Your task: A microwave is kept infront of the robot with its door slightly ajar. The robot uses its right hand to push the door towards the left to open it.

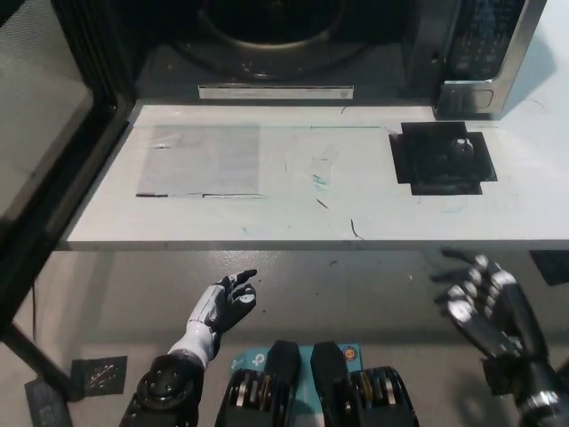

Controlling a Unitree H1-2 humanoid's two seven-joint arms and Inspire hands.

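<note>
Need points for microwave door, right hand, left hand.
microwave door point(44, 116), head view, on the glass panel of the swung-open door.
right hand point(484, 307), head view, on the middle of the open black hand.
left hand point(222, 304), head view, on the middle of the resting white hand.

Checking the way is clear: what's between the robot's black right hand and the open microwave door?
Head view: between black right hand and dark glass microwave door lies bare grey floor and the resting white left hand.

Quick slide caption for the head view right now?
Microwave door swung wide open left; both robot hands low, off the table.
</note>
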